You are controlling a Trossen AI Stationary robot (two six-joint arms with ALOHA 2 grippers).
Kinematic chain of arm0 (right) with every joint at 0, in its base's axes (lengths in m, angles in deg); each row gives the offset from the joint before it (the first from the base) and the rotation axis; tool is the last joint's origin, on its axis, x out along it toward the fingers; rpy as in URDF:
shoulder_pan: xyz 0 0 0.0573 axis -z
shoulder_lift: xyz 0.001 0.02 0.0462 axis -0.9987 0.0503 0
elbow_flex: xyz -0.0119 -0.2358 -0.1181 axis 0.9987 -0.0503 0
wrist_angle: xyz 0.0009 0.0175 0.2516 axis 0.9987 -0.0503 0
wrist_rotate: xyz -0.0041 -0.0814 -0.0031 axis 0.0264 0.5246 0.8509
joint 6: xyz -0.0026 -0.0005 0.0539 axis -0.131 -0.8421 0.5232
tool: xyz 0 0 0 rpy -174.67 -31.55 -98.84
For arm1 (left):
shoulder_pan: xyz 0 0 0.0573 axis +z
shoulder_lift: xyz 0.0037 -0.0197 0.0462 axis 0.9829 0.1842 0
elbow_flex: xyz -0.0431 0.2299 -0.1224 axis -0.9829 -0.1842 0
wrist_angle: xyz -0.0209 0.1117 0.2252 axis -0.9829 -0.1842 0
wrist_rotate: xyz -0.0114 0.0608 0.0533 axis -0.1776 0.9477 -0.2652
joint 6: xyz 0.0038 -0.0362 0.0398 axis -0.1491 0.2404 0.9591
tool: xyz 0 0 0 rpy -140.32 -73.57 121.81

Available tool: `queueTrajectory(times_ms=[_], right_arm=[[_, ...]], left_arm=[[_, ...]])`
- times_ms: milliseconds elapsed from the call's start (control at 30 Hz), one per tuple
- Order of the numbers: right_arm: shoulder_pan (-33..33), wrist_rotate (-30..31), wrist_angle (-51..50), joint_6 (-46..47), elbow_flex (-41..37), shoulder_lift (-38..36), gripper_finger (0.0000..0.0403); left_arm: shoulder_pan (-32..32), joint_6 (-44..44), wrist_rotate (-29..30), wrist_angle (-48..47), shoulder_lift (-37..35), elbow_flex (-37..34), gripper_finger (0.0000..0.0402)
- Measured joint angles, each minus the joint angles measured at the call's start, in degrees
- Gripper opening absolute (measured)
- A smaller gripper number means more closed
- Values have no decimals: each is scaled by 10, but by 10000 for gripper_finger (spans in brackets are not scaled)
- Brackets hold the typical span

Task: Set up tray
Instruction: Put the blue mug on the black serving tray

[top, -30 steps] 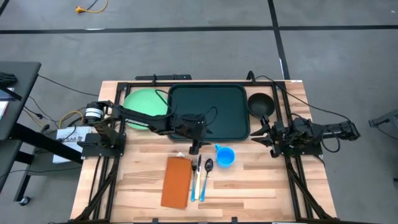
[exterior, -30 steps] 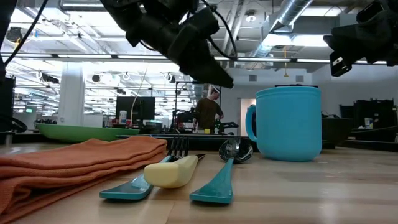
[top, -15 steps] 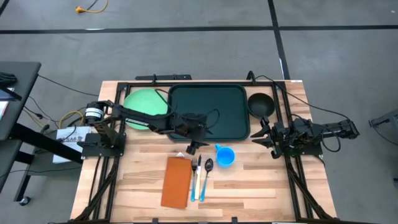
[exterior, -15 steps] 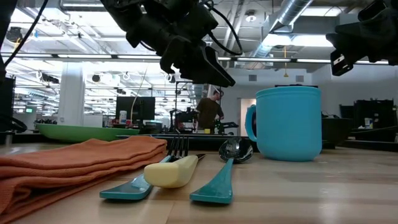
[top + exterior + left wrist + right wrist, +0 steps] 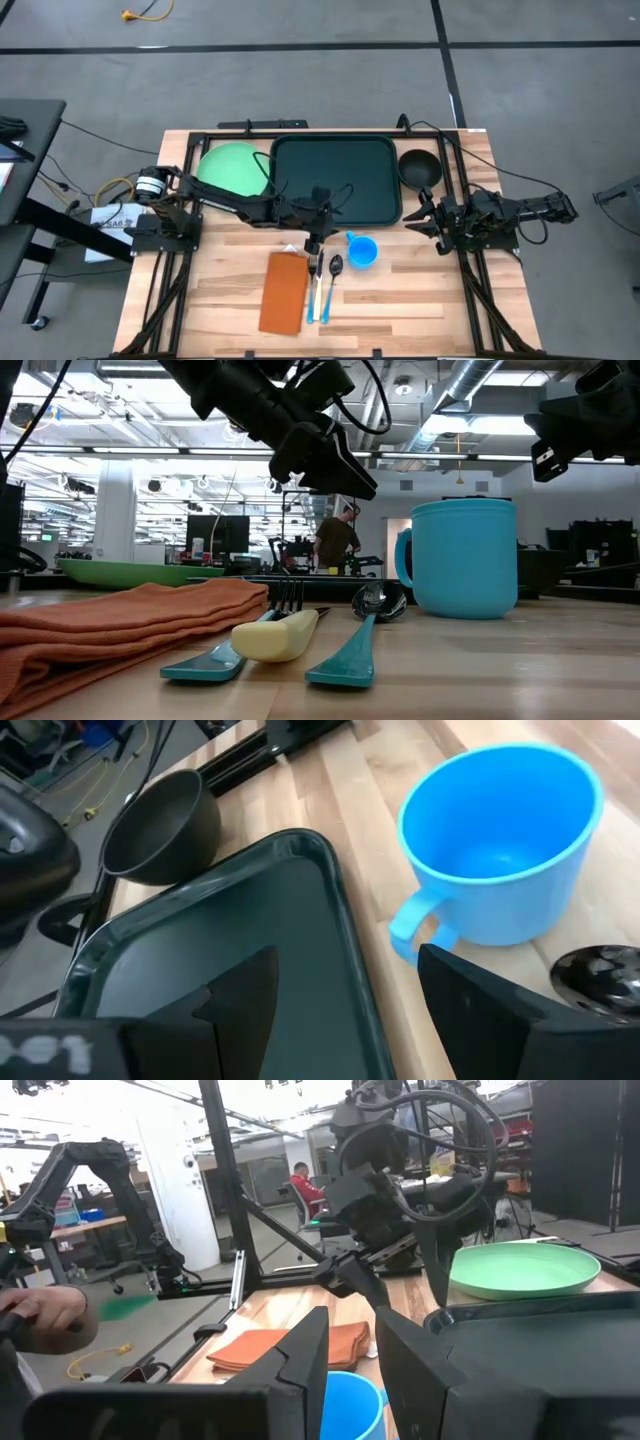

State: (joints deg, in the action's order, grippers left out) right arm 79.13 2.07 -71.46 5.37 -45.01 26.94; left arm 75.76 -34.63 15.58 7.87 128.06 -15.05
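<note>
Nearest the desk's (image 5: 420,300) front edge (6 o'clock side, high view) an orange cloth (image 5: 284,291) is laid flat, w/ a fork (image 5: 313,287), a yellow-handled utensil (image 5: 321,293) and a teal-handled spoon (image 5: 333,278) lined up just at its 3 o'clock. A blue mug (image 5: 362,250) is stood upright just beyond the spoon's bowl.

The left claw (image 5: 313,240) is held above the desk between cutlery tops and tray edge; fingers are spread wide w/ nothing between them (left wrist view: the tray's corner and mug handle seen through the gap).

The tray (image 5: 336,178), dark green, is set flat at desk centre toward 12 o'clock, nothing on it. A light-green plate (image 5: 232,167) is touching or nearly touching it at 9 o'clock; a dark bowl (image 5: 420,168) sits just at its 3 o'clock.

The right claw (image 5: 421,216) is parked near the desk's 3 o'clock edge, beside the tray's near corner; fingers parted, nothing held.

A person (image 5: 337,541) is seen far off in the room.
</note>
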Motion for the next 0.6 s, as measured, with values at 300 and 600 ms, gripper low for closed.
queueTrajectory(times_ms=[300, 600], right_arm=[[0, 0, 0, 0, 0, 0, 82], [0, 0, -12, 5, 0, 0, 82]], left_arm=[[-6, -34, 39, 14, 27, 1, 231], [-12, -21, 42, 73, 75, 1, 231]])
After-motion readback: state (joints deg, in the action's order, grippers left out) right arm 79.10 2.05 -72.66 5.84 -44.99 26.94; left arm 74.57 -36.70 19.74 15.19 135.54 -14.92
